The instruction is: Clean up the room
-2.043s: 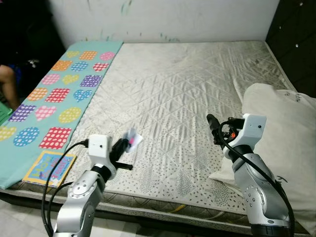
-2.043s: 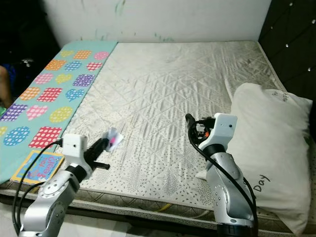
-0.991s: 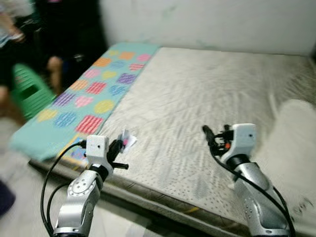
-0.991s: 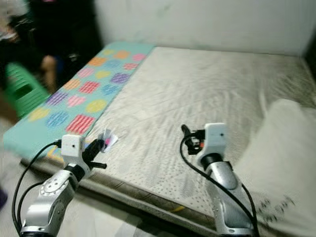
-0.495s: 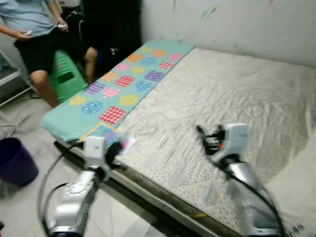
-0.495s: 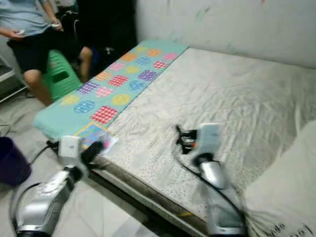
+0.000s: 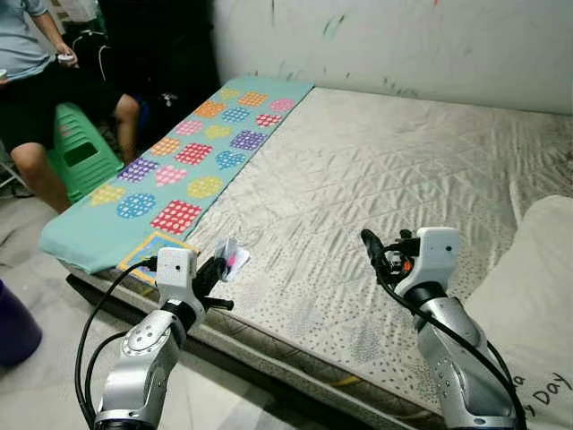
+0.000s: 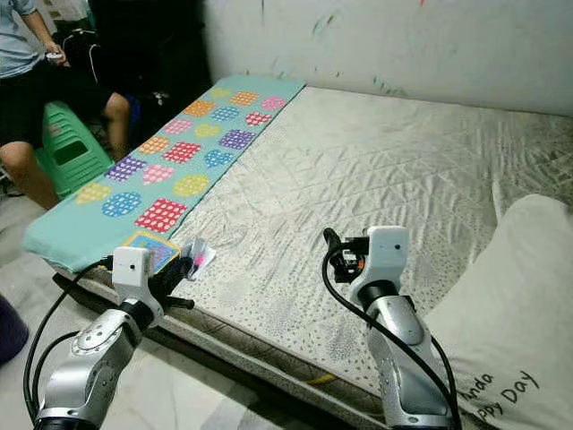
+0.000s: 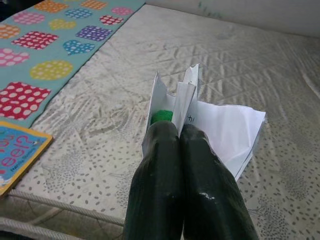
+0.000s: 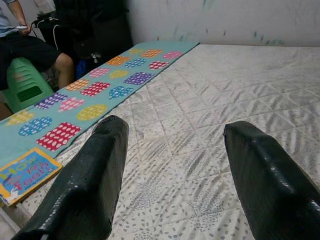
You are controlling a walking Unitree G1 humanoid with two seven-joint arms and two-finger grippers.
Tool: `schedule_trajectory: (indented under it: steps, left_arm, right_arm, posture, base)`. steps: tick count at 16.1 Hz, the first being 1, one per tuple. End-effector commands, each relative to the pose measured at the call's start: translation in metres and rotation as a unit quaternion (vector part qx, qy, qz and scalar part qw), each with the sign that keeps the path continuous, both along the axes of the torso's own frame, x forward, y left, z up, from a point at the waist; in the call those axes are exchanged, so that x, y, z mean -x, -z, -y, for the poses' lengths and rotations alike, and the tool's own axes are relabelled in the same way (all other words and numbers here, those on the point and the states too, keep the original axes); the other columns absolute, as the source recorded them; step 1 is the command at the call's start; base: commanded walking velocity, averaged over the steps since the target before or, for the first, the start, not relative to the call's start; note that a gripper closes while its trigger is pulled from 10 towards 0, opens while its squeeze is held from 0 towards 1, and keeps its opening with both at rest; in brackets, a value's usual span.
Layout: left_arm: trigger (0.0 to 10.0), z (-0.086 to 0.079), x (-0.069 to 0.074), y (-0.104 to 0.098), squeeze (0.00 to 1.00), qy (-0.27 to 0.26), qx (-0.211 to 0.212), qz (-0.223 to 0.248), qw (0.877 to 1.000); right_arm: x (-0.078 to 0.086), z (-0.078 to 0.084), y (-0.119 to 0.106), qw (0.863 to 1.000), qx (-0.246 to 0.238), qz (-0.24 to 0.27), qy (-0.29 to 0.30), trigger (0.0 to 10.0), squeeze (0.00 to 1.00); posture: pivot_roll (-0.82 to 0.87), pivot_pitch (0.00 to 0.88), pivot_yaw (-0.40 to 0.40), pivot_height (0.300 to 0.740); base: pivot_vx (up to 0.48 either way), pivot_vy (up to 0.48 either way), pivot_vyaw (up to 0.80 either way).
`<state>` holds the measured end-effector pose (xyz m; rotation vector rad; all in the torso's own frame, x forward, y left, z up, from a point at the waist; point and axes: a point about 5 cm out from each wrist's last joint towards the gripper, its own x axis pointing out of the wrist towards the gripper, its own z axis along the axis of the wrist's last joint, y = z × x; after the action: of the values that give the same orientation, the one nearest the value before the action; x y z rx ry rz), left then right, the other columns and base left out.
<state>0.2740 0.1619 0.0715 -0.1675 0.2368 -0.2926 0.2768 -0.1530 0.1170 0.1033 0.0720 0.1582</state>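
holding a folded scrap of white paper (image 9: 210, 125) clear of the bed, the left gripper (image 7: 218, 268) had its two fingers pressed together on the scrap's lower edge, with a bit of green showing between paper and fingertips. the scrap stood up past the fingertips, just above the mattress (image 7: 394, 170) near its front left corner — lifted, it seemed, so it could be carried off as rubbish rather than left on the bed. the right gripper (image 8: 329, 244) hung over the front edge of the mattress with its fingers spread wide and nothing between them, likely kept ready for the next item. a children's book (image 8: 150, 248) lay on the teal patterned sheet (image 7: 161, 170) at the front left corner, beside the held paper. a pillow (image 8: 510, 313) sat at the right edge — and a person (image 7: 31, 81) sat on a green stool (image 7: 79, 157) off the left side.
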Motion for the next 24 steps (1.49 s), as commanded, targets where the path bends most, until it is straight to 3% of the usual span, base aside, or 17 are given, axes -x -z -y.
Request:
schedule_trajectory:
  steps: [1,6,15,19,24]
  left_arm:
    - [10.0,-0.0064,-0.0007,-0.001,0.0,-0.007,-0.003,-0.002,1.0]
    - [10.0,-0.0061,-0.0004,-0.0006,0.0,-0.005,0.0,-0.004,1.0]
    - [10.0,-0.0073,-0.0002,0.0008,0.0,-0.013,0.013,-0.01,1.0]
    - [10.0,-0.0099,0.0009,-0.001,0.0,-0.018,0.054,-0.004,0.998]
    - [10.0,-0.0085,0.0021,-0.0025,0.0,-0.01,0.062,0.0,0.998]
  right_arm:
    - [-0.0015,-0.0036,-0.0018,1.0,-0.005,0.001,-0.004,10.0,0.0]
    - [-0.0003,-0.0044,-0.0016,1.0,-0.007,0.003,-0.006,10.0,0.0]
    - [0.0002,-0.0049,-0.0014,1.0,-0.001,0.005,-0.014,10.0,0.0]
    - [0.0003,-0.0064,-0.0016,1.0,0.009,0.008,-0.025,10.0,0.0]
    - [0.0008,-0.006,-0.0009,1.0,0.012,0.007,-0.026,10.0,0.0]
  posture:
    - [-0.23,0.0,0.078,0.74]
    - [-0.23,0.0,0.08,0.74]
    - [-0.23,0.0,0.077,0.74]
    - [-0.23,0.0,0.074,0.74]
    - [-0.23,0.0,0.072,0.74]
  base:
    - [0.0,0.247,-0.8]
    - [0.0,0.363,-0.77]
    - [0.0,0.48,0.0]
    - [0.0,0.0,0.0]
    - [0.38,0.0,0.0]
